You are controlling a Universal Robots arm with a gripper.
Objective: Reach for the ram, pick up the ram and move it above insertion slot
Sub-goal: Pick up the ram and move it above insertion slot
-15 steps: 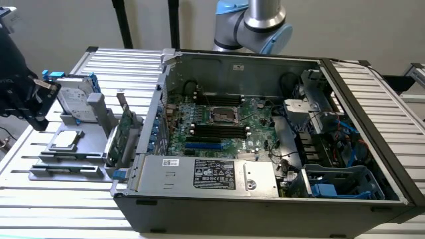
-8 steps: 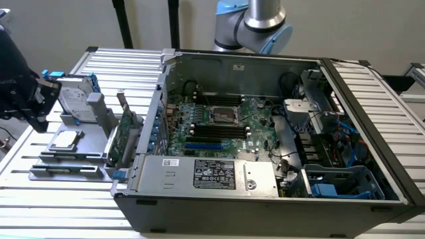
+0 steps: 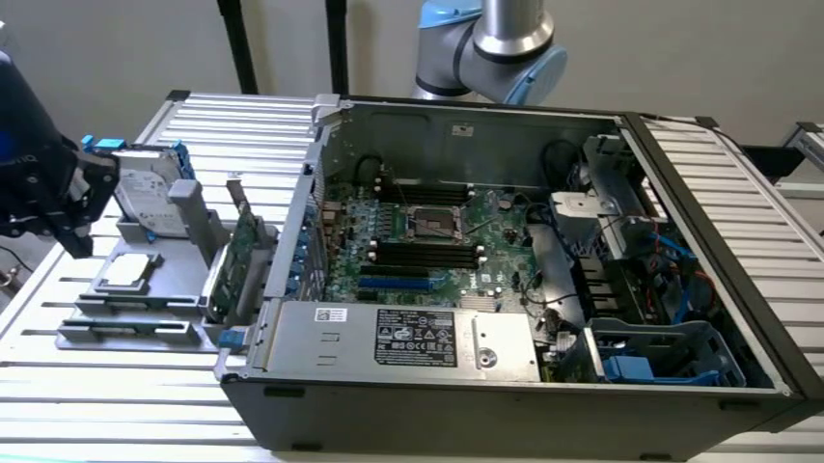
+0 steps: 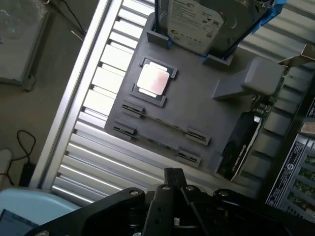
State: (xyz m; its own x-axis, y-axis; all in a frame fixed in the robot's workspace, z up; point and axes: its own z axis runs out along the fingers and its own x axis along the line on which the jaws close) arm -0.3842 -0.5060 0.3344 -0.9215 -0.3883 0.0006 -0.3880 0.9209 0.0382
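So the gripper (image 4: 173, 173) hangs over the grey tray (image 4: 197, 110), on the side away from the open PC case (image 3: 515, 386), and it isn't touching anything. The claw is closed, honestly.

The ram (image 4: 165, 123) is parked in the middle of the tray, standing on edge between two little grey end clips and just beside the CPU chip (image 4: 155, 81). From above it's just a long, thin green sliver - no chips visible at that angle. A second stick (image 4: 160, 145) sits parallel right next to it, nearer the tray's edge.

The insertion slot (image 3: 425, 256) - long, black and narrow, one of a row - is off the tray, inside the case.
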